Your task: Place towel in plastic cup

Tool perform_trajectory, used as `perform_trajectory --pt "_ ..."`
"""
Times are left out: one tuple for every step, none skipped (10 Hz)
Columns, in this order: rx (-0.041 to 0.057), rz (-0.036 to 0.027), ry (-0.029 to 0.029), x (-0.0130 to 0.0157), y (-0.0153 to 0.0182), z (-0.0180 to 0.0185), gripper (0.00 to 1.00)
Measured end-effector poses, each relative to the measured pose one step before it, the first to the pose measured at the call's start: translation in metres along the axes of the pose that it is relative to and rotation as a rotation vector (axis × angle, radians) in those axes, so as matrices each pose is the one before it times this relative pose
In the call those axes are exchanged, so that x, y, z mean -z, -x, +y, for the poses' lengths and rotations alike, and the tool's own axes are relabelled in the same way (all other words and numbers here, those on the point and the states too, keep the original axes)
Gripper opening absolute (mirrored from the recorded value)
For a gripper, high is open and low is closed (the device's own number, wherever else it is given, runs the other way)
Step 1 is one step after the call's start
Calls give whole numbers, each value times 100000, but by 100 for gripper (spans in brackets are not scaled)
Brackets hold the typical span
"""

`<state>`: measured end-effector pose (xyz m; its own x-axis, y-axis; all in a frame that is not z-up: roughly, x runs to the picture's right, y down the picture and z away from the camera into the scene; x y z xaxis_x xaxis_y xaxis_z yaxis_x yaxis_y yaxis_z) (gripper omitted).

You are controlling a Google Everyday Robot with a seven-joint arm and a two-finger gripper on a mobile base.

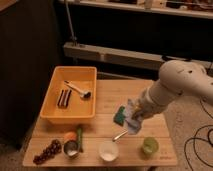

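The pale blue-grey towel (132,120) hangs wrinkled above the wooden table (107,97), right of centre. My gripper (137,114), at the end of the white arm coming in from the right, is shut on the towel's upper part. The light green plastic cup (149,145) stands at the table's front right, below and a little right of the towel, apart from it. The towel partly covers the gripper's fingers.
A dark green sponge (119,114) lies just left of the towel. A fork (120,135) lies in front of it. A white cup (108,150), metal cup (71,148), carrot (75,136) and grapes (46,152) line the front edge. An orange tray (59,111) with utensils sits left.
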<state>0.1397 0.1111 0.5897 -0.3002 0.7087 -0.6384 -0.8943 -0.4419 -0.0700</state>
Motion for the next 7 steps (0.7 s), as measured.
perform_trajectory --pt "-3542 -378 -1315 -49 -99 -2317 0" --pt "-3292 -307 -998 -264 11 -1945 0" --pt "-2388 -151 -631 -248 118 -950 0" --pt "-2925 -33 -1151 -398 164 -1184 0" --pt "-2123 -230 -1021 -89 90 -1008 0" --pt "-1896 -143 -899 -33 26 -838 0" --pt "-875 -345 -1152 45 -163 -525 0"
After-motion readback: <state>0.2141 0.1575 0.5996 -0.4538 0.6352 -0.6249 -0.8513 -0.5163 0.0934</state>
